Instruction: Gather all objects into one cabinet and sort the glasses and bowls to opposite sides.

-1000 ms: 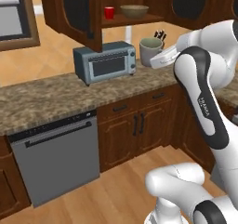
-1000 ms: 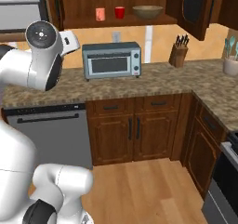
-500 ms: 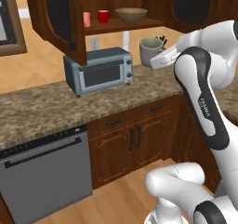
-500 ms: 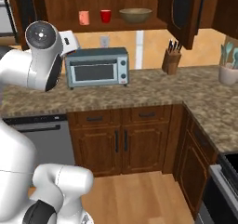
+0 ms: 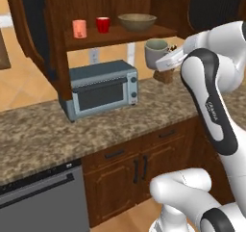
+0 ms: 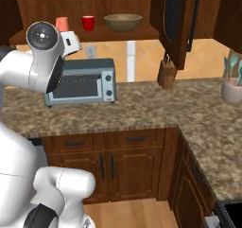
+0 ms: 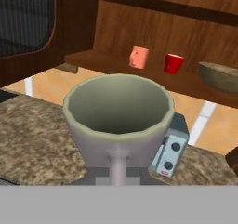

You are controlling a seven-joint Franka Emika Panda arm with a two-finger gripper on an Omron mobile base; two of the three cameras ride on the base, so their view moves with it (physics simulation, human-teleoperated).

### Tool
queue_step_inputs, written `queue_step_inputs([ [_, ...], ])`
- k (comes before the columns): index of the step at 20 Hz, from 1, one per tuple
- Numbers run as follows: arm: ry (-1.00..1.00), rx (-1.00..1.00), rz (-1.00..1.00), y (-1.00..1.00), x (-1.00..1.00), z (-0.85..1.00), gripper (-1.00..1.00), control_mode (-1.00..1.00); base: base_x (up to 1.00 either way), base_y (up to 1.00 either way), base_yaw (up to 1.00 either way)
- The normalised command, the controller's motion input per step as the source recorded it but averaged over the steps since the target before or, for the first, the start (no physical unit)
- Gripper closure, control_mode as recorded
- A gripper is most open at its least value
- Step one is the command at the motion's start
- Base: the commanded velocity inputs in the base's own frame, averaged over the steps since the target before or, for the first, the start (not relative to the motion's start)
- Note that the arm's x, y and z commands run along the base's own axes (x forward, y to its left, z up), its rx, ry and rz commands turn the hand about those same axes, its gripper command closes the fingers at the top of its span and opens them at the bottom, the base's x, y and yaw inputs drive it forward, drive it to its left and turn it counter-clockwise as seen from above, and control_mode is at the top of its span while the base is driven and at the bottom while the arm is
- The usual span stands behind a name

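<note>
The pincer [image 5: 169,60] is clenched on the handle of the grey mug [image 5: 155,53], held upright in the air above the surface [image 5: 158,101], just right of the toaster oven [image 5: 100,87] and below the cabinet [image 5: 120,32] shelf carrying the salmon-pink tumbler [image 5: 79,28], red cup [image 5: 102,24] and tan-brown bowl [image 5: 137,21].

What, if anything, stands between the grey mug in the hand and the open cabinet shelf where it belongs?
Nothing visible does. The grey mug hangs just below the shelf, doors open; pink cup, red cup and bowl already stand there.
</note>
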Motion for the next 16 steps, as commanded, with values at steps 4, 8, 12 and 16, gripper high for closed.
queue_step_inputs([
  [4,0.00,0.00,0.00,0.00,0.00,0.00,1.00,1.00,1.00,-0.02,0.07],
  [8,0.00,0.00,0.00,0.00,0.00,0.00,1.00,1.00,1.00,0.00,0.05],
  [12,0.00,0.00,0.00,0.00,0.00,0.00,1.00,1.00,0.95,0.00,0.02],
  [16,0.00,0.00,0.00,0.00,0.00,0.00,1.00,1.00,0.11,-0.02,0.00],
])
